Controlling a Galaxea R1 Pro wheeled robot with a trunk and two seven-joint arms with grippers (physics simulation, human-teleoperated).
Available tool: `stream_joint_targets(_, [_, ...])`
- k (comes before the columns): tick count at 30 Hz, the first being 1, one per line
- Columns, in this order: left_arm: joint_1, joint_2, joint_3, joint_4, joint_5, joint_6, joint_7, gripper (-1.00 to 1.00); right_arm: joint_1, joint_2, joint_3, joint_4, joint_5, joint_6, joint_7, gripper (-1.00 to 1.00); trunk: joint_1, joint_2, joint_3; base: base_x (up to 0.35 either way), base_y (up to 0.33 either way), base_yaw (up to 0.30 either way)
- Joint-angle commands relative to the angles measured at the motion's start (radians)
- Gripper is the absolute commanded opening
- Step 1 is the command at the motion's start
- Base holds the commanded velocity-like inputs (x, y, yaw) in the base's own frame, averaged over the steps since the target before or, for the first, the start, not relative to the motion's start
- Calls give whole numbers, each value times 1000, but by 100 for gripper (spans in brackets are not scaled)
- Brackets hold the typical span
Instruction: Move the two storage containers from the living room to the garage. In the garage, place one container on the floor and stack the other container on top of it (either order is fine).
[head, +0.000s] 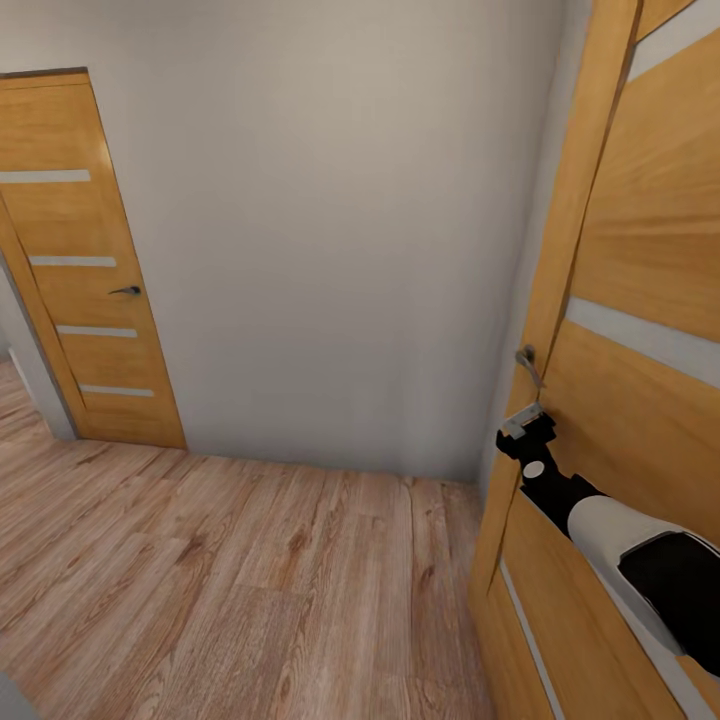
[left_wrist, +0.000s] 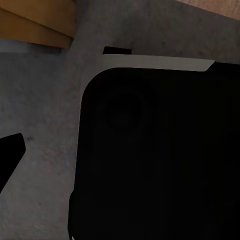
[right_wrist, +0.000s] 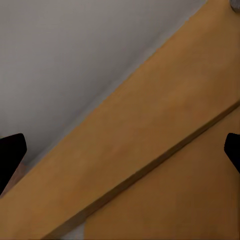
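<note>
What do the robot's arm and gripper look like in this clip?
In the head view the right arm has a white rounded shell with a glossy black section near the camera, then a slim black wrist bearing a small white round mark. The right gripper is black with a light grey tip. In the right wrist view its fingertips are plain black wedges. No cables show.

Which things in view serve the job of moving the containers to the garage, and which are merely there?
Job in hand: black right gripper, open, by the curved metal handle of the near light-wood slatted door, probably on the route.
Merely there: far light-wood slatted door; light wood-plank floor; plain white wall.
</note>
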Motion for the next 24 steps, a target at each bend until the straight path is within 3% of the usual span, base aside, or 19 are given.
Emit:
stream_joint_targets(1, [0, 0, 0, -1, 9, -1, 0, 100, 0, -2, -35, 2, 3, -2, -6, 100, 0, -1, -1, 0, 0, 0])
stream_joint_targets(15, [0, 0, 0, -1, 9, -1, 0, 100, 0, -73, -37, 2, 2, -2, -5, 100, 0, -1, -1, 0, 0, 0])
stream_joint_targets(24, [0, 0, 0, -1, 9, -1, 0, 100, 0, -102, -38, 2, -3, -2, -4, 100, 0, -1, -1, 0, 0, 0])
